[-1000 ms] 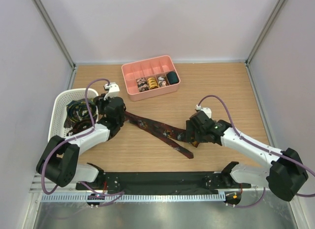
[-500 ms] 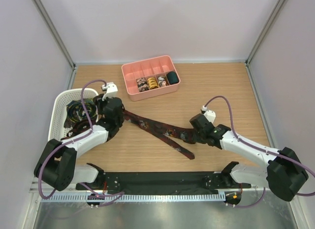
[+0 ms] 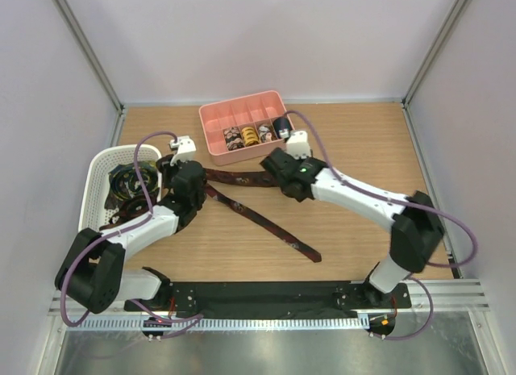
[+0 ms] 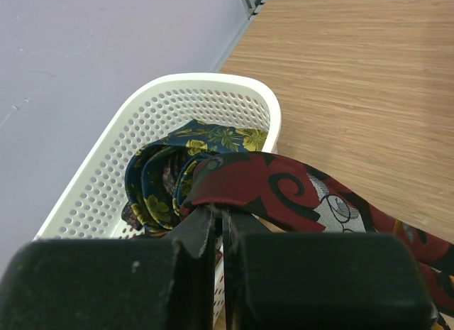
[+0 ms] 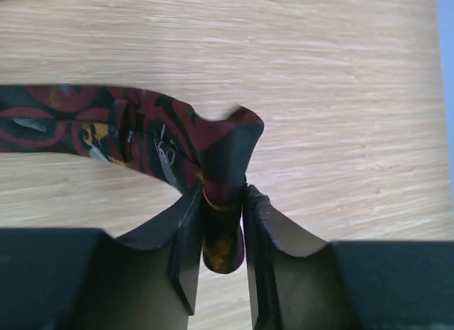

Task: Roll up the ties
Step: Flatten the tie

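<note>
Right now both grippers are pinching one dark red patterned fabric necktie (image 3: 258, 220) on the wooden table (image 3: 363, 149). The left gripper (image 4: 220, 218) is clamping a fold beside the white perforated plastic basket (image 4: 213, 85) at nine o'clock, and the right gripper (image 5: 221, 199) is squeezing another fold near the centre. The necktie's loose tail is trailing toward five o'clock. Small coiled ties (image 3: 250, 135) are sitting in the pink divided plastic tray (image 3: 242, 109) at twelve o'clock.

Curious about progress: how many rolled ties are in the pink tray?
4, one per near compartment of the tray: left roll, yellow roll, third roll, dark roll at right.
</note>
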`<state>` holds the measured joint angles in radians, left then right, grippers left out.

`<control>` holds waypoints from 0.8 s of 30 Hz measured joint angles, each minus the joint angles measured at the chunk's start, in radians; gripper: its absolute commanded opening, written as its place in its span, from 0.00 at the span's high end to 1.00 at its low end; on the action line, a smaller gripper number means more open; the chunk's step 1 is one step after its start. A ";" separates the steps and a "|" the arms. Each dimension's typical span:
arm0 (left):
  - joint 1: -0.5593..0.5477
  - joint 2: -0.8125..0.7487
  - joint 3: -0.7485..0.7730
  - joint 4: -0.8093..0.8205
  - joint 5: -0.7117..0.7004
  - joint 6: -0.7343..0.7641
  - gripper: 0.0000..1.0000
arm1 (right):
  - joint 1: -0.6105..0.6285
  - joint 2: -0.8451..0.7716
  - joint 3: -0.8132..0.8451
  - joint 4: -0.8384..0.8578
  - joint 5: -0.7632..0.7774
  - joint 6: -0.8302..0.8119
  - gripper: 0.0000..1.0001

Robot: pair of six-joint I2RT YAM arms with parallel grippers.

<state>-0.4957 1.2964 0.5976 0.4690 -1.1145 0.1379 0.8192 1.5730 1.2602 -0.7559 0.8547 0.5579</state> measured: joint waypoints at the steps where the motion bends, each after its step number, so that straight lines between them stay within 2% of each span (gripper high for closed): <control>1: 0.000 0.000 0.000 0.000 0.000 0.000 1.00 | 0.029 0.058 0.040 -0.016 0.039 -0.013 0.51; 2: 0.000 0.000 0.000 0.000 0.000 0.000 1.00 | 0.058 0.132 0.087 -0.049 0.077 -0.011 0.33; 3: 0.000 0.000 0.000 -0.002 0.000 0.000 1.00 | 0.078 0.191 0.122 -0.065 0.102 -0.010 0.25; 6: 0.000 0.000 0.000 -0.004 -0.001 0.000 1.00 | 0.130 0.359 0.177 -0.084 0.114 -0.011 0.13; 8: 0.000 0.000 0.000 -0.005 -0.002 0.000 1.00 | 0.145 0.373 0.121 -0.066 0.080 -0.026 0.11; 11: 0.000 0.000 0.000 -0.006 -0.004 0.000 1.00 | 0.129 0.263 -0.001 0.010 -0.018 -0.054 0.12; 15: 0.000 0.000 0.000 -0.005 -0.011 0.000 1.00 | 0.052 0.022 -0.112 0.101 -0.156 -0.069 0.23; 19: 0.000 0.000 0.000 -0.006 -0.011 0.000 1.00 | -0.075 -0.125 -0.185 0.231 -0.309 -0.071 0.16; 24: 0.000 0.000 0.000 -0.007 -0.011 -0.001 1.00 | -0.238 -0.151 -0.336 0.377 -0.566 -0.064 0.14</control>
<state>-0.4957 1.2964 0.5976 0.4618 -1.1255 0.1371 0.5808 1.4223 0.9237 -0.3786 0.2890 0.4934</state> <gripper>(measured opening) 0.009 0.856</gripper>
